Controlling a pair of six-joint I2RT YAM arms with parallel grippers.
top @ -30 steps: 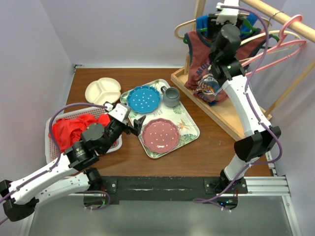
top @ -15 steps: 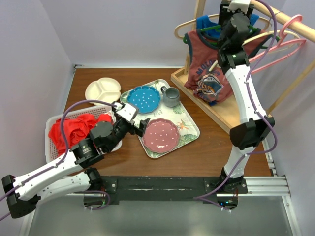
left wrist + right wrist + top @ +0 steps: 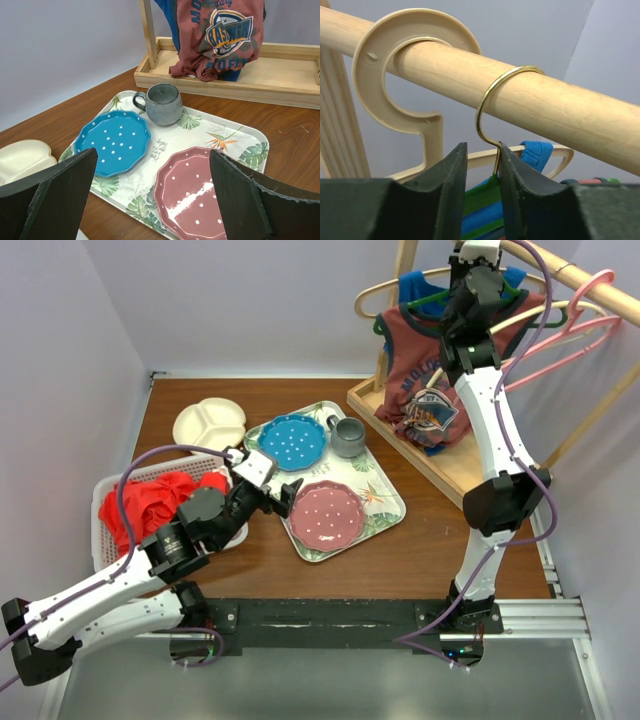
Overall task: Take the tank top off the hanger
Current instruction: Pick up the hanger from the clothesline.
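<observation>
**Brown table, pale walls: my right arm is up at the rail**

Brown wood is the table (image 3: 200,405), and pale walls close it on three sides. My right arm stands almost fully stretched, rising from its base at the near edge up to the wooden rail (image 3: 545,112) at the far right. The right gripper (image 3: 482,150) points upward just below this rail. Its two fingers (image 3: 445,190) stand close on either side of the thin stem of a gold hook (image 3: 487,100) that goes over the rail. A narrow gap shows between them, and I cannot tell if they already pinch the stem.

My left arm lies low and bent, reaching from the near left toward the middle of the table. The left gripper (image 3: 152,151) has its jaws spread wide and holds nothing. It looks over a leaf-printed tray (image 3: 245,137) with a grey mug (image 3: 162,102).

The tank top (image 3: 420,375) is dark red and hangs under the rail. Its lower part is bunched on the wooden base (image 3: 285,82) of the rack. Above its crest I read the letters "MO"; the word inside the crest is too small to be sure. Small writing on the tray is also not readable.
</observation>
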